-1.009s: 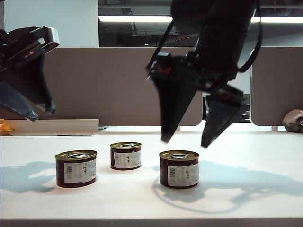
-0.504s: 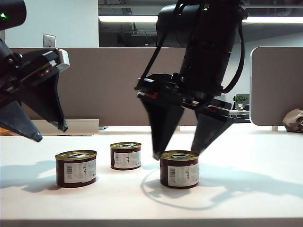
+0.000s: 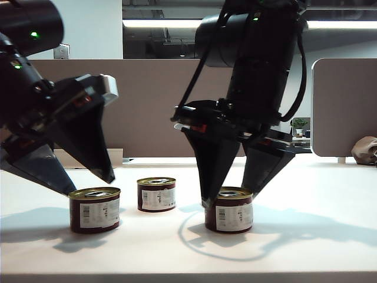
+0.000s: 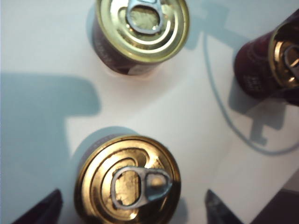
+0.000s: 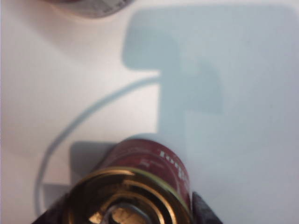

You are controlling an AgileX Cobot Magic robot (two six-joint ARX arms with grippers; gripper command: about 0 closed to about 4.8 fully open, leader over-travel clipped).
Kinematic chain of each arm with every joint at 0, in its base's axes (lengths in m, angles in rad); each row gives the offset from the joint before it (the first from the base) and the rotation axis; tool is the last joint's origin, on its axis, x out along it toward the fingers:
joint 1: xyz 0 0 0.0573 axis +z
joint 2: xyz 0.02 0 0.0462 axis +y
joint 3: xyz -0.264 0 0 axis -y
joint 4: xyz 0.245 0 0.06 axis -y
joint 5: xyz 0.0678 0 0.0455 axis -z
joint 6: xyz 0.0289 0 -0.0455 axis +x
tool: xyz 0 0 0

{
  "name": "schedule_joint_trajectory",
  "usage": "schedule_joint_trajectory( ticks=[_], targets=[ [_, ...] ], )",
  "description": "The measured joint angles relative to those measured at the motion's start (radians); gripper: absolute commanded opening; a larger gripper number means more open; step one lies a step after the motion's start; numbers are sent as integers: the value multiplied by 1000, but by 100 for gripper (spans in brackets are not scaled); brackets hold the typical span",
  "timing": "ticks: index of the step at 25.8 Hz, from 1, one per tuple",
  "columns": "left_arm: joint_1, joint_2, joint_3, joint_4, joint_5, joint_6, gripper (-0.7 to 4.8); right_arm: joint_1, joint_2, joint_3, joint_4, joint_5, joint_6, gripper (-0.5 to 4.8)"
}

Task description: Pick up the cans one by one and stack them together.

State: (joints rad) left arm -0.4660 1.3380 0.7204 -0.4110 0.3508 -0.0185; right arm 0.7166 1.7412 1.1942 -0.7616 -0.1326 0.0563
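Observation:
Three cans with maroon sides and gold pull-tab lids stand on the white table (image 3: 306, 247). My left gripper (image 3: 91, 186) is open just above the left can (image 3: 94, 209), one fingertip on each side of its lid with a gap on both. From the left wrist, that can (image 4: 128, 182) lies between the fingertips of the left gripper (image 4: 132, 212). My right gripper (image 3: 228, 199) is shut on the right can (image 3: 228, 211), its fingers pressed to both sides. In the right wrist view this can (image 5: 140, 186) fills the right gripper (image 5: 126, 214). The middle can (image 3: 156, 194) stands farther back.
Brown partition panels (image 3: 147, 106) run behind the table. A beige object (image 3: 365, 150) lies at the far right edge. The left wrist view also takes in the middle can (image 4: 142, 28) and the right can (image 4: 261, 65). A cable's shadow curves across the table (image 5: 60, 135).
The left gripper has swung right and down to hover over the left can, opening wider. The right gripper sank around the right can and closed, nudging the can slightly right.

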Motion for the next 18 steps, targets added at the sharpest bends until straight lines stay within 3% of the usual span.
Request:
schedule_joint_trajectory(
  ticks=[6, 18],
  targets=[
    [-10, 19, 0, 11, -46, -19, 399, -3, 3, 0, -45, 1, 0, 337],
    [-14, 89, 0, 63, -49, -55, 388, -5, 3, -1, -75, 25, 2, 331]
  ],
)
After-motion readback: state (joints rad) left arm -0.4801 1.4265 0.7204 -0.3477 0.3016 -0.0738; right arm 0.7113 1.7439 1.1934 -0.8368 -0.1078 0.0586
